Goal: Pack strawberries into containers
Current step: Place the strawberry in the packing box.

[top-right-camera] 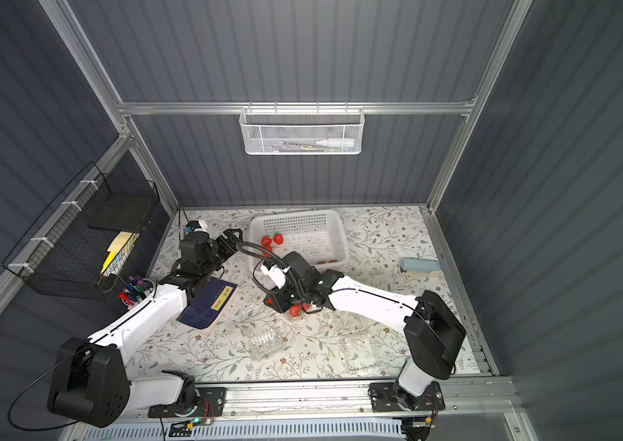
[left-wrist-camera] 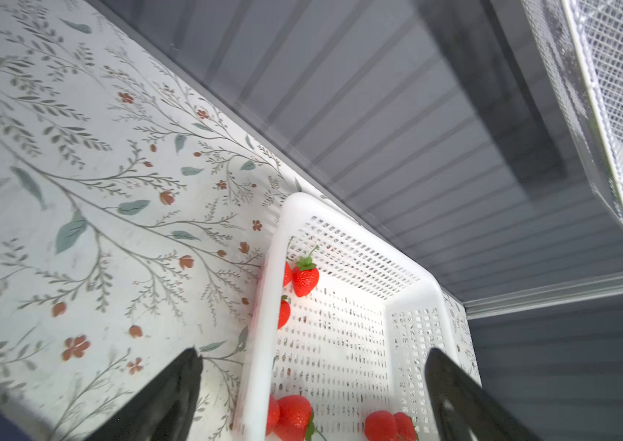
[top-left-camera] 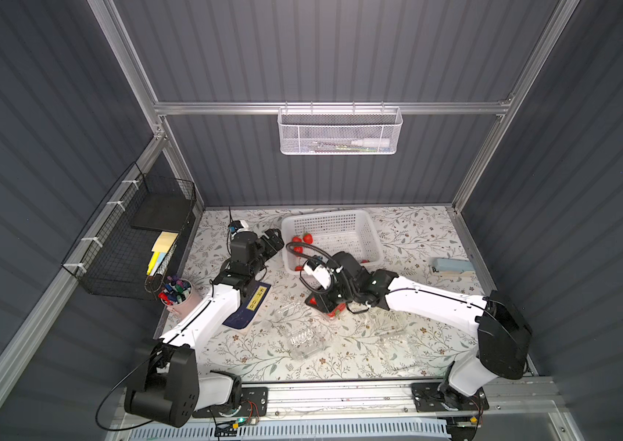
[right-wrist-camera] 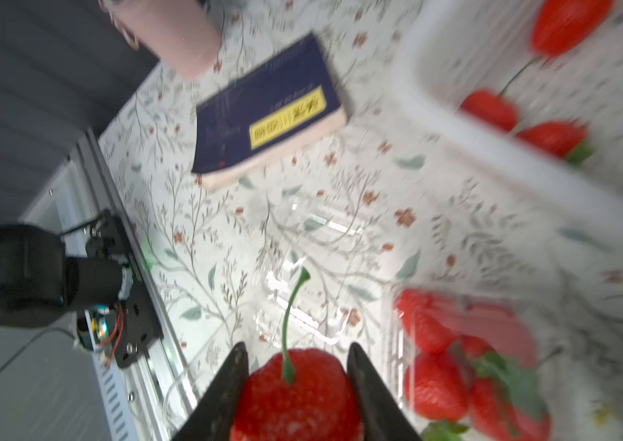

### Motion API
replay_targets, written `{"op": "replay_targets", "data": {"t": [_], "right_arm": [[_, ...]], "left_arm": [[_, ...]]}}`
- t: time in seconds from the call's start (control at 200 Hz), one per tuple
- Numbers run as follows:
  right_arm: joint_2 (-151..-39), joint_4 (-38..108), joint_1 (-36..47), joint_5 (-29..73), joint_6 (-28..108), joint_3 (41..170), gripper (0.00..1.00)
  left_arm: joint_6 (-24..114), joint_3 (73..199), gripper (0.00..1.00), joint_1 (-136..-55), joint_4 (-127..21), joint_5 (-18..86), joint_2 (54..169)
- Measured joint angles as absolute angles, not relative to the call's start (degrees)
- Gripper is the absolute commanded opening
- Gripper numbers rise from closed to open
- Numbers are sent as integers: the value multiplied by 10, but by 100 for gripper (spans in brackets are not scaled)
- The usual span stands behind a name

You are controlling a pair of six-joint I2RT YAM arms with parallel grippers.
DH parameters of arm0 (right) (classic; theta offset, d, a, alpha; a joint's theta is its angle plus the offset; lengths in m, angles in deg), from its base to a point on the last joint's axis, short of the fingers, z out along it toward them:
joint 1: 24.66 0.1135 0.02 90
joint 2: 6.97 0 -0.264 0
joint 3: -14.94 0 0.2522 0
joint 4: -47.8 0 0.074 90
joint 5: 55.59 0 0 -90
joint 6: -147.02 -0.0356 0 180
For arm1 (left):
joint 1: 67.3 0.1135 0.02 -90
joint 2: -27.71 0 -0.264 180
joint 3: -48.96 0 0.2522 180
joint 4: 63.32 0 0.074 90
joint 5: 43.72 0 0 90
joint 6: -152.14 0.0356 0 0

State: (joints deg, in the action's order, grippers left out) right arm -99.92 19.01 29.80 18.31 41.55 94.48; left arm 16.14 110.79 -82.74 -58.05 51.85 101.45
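The right gripper (right-wrist-camera: 296, 382) is clamping a strawberry (right-wrist-camera: 294, 397) between both fingers. Its green stem is jutting out past the fingertips toward the floral tabletop (right-wrist-camera: 435, 229), so the berry's long axis is running along the fingers. Just beside it, a clear clamshell (right-wrist-camera: 455, 355) is holding about four strawberries and looks full to me. The next move is hinging on one relation: an empty clamshell (top-left-camera: 304, 340) is sitting open on the table, a little toward the robot's base and toward the left arm's side of the held berry, near it but not beneath it. In the right wrist view, plastic is glinting just beyond the stem, but through the blur I cannot tell whether it is that clamshell's lid or its tray. The right arm is plainly the nearer one, so I judge the step calls for a short shift over that tray and a stem-first lowering. The left gripper (left-wrist-camera: 313, 353) is standing wide open with nothing between its fingers. It is hovering at the rim of the white basket (left-wrist-camera: 267, 305), where loose strawberries (left-wrist-camera: 305, 277) are lying along the near wall.
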Motion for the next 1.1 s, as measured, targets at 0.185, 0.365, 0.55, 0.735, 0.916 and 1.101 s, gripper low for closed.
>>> {"op": "replay_targets", "data": {"t": [0.185,0.365,0.55,0.735,0.916,1.101], "right_arm": [[-1032,174,340,152,406,900,16],[-1051,168,354,142,404,894,17],[-1068,166,377,143,406,891,23],[-1098,154,399,163,409,882,44],[-1094,152,398,187,410,881,59],[-1065,151,394,219,410,881,59]], "left_arm": [[144,1092,96,-812,-545,549,961],[136,1088,96,-811,-536,555,944],[134,1077,96,-811,-532,555,940],[134,1074,96,-811,-532,555,940],[134,1070,96,-811,-534,553,940],[134,1069,96,-811,-539,550,940]]}}
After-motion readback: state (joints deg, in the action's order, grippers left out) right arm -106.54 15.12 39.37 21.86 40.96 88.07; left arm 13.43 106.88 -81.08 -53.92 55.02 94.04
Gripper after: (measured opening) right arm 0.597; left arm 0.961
